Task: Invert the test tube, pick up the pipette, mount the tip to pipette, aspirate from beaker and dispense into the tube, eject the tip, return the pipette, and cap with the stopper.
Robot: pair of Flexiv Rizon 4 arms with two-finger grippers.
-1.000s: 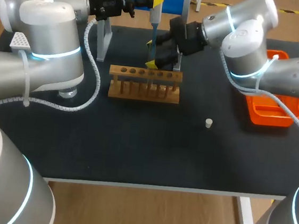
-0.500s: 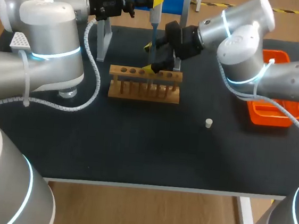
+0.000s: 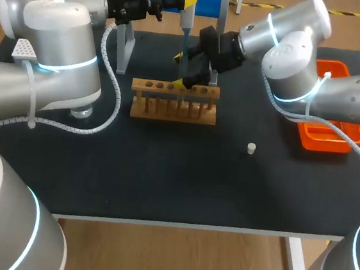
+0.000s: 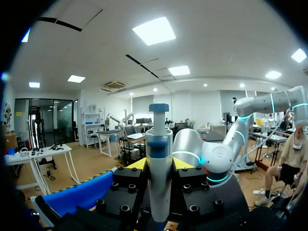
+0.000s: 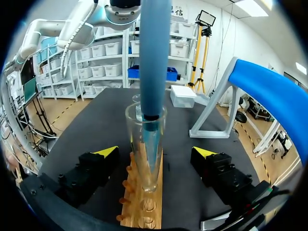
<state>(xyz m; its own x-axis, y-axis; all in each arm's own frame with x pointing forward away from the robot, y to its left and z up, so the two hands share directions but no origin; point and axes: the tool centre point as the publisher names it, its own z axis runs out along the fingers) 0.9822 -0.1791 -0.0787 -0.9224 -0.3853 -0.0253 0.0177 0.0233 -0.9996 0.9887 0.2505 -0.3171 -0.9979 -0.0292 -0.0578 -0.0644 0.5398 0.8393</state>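
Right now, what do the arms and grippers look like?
The left arm and right arm are rounded silver-grey links with glowing cyan-white joint rings. The left gripper and right gripper are black bolted blocks with yellow tips. A white spiral-wrapped cable follows the left arm, a grey cable the right.

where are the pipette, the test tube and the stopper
pipette [image 4: 159, 183], left wrist view, on its white body below the blue band
test tube [image 5: 138, 159], right wrist view, on its clear glass wall below the rim
stopper [image 3: 251, 148], head view, on the middle of the small pale plug
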